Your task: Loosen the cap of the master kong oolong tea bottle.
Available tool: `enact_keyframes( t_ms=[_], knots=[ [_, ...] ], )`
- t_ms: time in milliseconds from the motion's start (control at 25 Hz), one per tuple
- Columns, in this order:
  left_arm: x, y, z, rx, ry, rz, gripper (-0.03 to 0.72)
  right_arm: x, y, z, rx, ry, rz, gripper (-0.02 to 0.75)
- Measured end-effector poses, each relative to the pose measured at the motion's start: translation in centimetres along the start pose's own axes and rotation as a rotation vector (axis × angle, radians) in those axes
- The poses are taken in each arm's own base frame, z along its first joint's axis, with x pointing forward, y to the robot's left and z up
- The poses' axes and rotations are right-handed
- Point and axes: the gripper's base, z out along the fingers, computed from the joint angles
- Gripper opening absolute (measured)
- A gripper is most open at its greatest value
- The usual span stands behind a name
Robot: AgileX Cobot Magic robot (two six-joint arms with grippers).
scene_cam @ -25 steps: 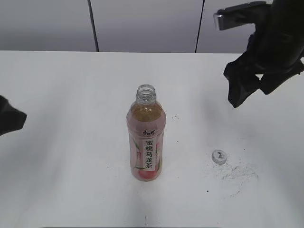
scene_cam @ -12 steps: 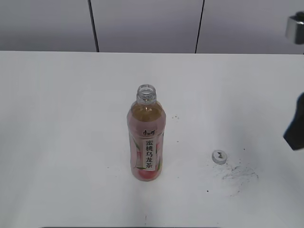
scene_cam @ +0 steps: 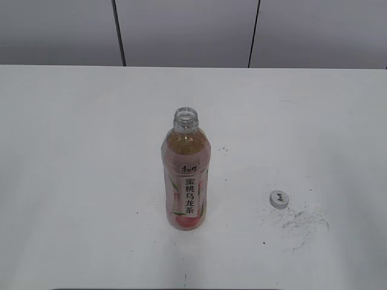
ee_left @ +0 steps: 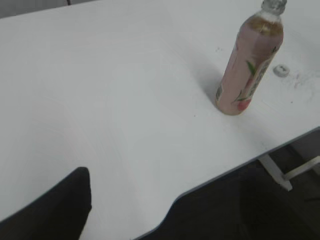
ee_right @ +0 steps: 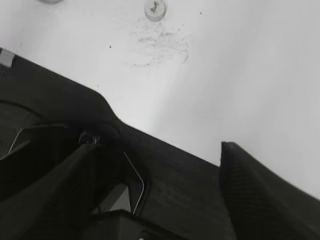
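Black hands both pulled back off the work area, cap already off.

L hand [ee_left: 47,210]: only one dark finger shows at the lower edge of its wrist view, over the surface [scene_cam: 78,181] edge, nothing near it; how far open, can't tell. R hand [ee_right: 165,190]: two dark fingers spread wide apart, nothing btwn them, low in its view by the surface edge; neither hand shows in ext view. Master kong oolong tea bottle [scene_cam: 185,175] upright mid-surface, neck open, label facing cam. Cap [scene_cam: 279,199] lies flat, logo up, well apart to the bottle's right, just beside grey scuff marks [scene_cam: 305,220]. Judgement: cap set aside clear of the bottle so it can't get knocked; loosening looks done.
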Motion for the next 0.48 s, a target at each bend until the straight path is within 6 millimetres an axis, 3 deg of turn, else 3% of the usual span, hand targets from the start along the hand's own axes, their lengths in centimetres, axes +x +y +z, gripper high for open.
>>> enact_keyframes(
  t_ms=[160,480],
  knots=[
    [-0.2,-0.3,0.7,0.029,-0.054,-0.002,0.543,2.6,0.2,-1.0,0.025,-0.170,-0.015,0.574],
    [-0.3,-0.4,0.7,0.038,-0.070,0.001,0.542,5.9,0.4,1.0,0.033,-0.194,-0.056,0.574]
  ],
)
